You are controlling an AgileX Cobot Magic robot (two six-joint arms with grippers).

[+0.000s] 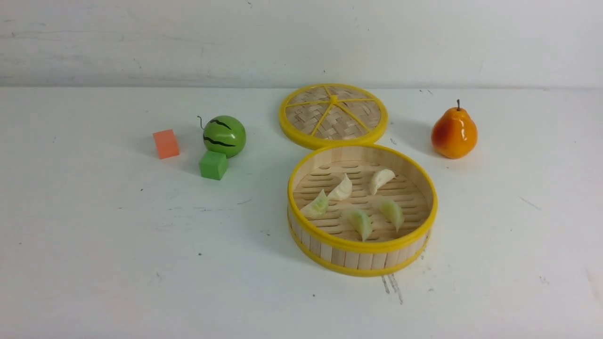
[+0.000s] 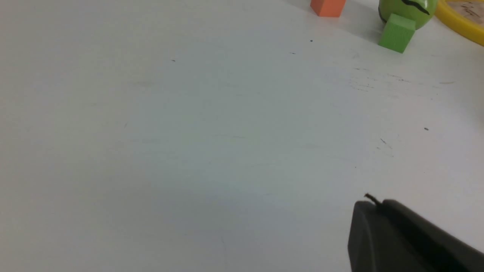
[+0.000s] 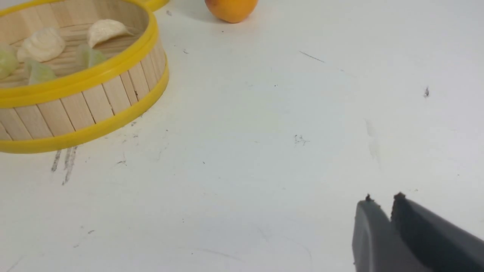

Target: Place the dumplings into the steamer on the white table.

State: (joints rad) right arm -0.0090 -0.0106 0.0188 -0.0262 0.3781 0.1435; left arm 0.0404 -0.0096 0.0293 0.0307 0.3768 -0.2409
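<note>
All five dumplings point(image 1: 358, 200) lie on the slatted floor of the steamer point(image 1: 362, 245), which stands on the white counter point(image 1: 118, 245) just in front of its flat woven lid point(image 1: 333, 115); none remains outside, so the task appears complete. Residual risk, as a judgement: an arm sweeping back over the basket could clip the yellow rim and shift the steamer or tip a dumpling out; the pear point(image 1: 454, 133), well clear to the right, is less exposed. Left pincer point(image 2: 372, 206): jaws together, empty, hanging over bare counter well apart from the green cube point(image 2: 397, 33) and the orange cube point(image 2: 328, 5). Right pincer point(image 3: 382, 206): a narrow slot shows between the tips, nothing in it, probably just parted; it hangs over bare counter, away from the steamer wall
</note>
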